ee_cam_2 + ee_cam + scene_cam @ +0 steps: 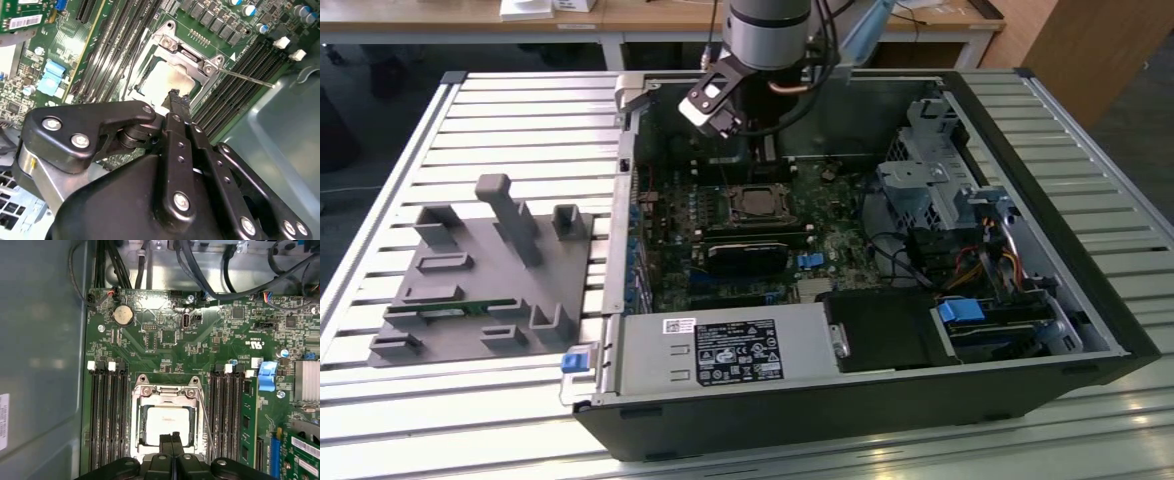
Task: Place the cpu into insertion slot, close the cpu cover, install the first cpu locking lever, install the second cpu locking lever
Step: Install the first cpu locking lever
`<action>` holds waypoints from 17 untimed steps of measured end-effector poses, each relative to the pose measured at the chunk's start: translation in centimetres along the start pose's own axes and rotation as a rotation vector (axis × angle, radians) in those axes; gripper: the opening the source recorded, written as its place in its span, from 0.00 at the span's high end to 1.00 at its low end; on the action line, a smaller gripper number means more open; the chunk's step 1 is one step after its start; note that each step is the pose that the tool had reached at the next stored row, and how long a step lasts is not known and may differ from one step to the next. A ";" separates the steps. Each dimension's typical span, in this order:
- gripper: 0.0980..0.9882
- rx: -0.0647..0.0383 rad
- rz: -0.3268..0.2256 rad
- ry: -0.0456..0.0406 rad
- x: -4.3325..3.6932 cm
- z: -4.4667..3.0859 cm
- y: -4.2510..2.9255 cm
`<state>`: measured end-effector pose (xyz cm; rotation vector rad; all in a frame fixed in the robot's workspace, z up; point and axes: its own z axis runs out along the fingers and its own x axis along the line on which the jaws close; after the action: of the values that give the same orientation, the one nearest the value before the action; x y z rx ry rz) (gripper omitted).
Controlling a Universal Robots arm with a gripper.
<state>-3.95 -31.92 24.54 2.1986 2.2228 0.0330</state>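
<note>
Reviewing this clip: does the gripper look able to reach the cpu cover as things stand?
Probably yes. The shut gripper hangs over the cpu cover, with nothing between them in the first wrist view. The cpu sits in the opening, and a thin lever lies off to one side.
</note>
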 end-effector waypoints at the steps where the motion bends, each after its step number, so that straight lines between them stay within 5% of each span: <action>1: 0.99 0.000 0.000 -0.0007 0.00 -0.21 0.00; 7: 0.99 0.000 -0.003 -0.0022 0.00 -0.75 0.02; 17: 0.99 0.000 -0.095 -0.0018 0.00 -0.76 0.02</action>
<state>-3.96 -31.92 25.30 2.0896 2.3230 0.0293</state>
